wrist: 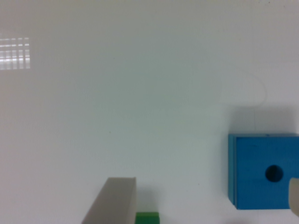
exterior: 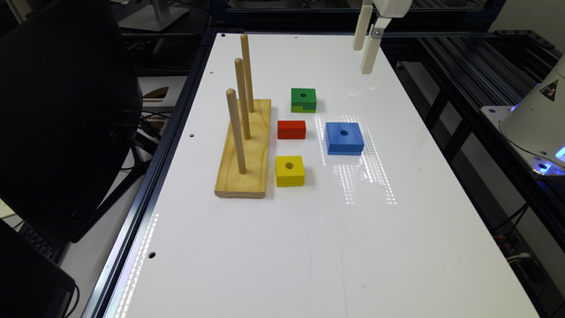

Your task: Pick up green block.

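green block (exterior: 303, 99) on white table (exterior: 309, 247), hand (exterior: 366, 42) seemingly open above

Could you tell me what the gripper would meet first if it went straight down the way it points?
Probably bare white table; the gripper hangs beside the small green wooden block, though depth is unclear.
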Available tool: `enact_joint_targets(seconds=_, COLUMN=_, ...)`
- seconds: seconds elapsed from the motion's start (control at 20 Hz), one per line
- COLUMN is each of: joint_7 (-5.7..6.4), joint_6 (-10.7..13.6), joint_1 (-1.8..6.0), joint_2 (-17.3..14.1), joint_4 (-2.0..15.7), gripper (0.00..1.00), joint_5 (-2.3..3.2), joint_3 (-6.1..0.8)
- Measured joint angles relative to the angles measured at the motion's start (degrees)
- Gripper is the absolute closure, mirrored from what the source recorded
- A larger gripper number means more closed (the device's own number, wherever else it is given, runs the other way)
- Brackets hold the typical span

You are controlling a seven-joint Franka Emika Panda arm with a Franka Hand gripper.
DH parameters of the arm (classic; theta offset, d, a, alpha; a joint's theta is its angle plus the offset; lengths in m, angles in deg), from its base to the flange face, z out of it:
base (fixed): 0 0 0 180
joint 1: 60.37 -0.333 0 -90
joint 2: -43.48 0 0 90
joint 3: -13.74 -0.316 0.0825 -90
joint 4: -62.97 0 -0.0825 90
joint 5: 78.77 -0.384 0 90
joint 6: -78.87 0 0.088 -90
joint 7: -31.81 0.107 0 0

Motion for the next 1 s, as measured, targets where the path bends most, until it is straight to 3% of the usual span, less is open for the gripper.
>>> enact_joint_targets(seconds=0.75, joint_7=-0.19, joint_6=0.0, joint_1=0.12, joint_2=-0.2, joint_4=0.33, gripper=0.0, joint_5=0.0, joint_3=0.0)
enact_joint_targets(seconds=1.0, joint_7=-0.5, joint_6=0.0, joint_1=0.55, joint_2=-0.3, joint_4=0.97, gripper=0.0, joint_5=0.0, joint_3=0.0)
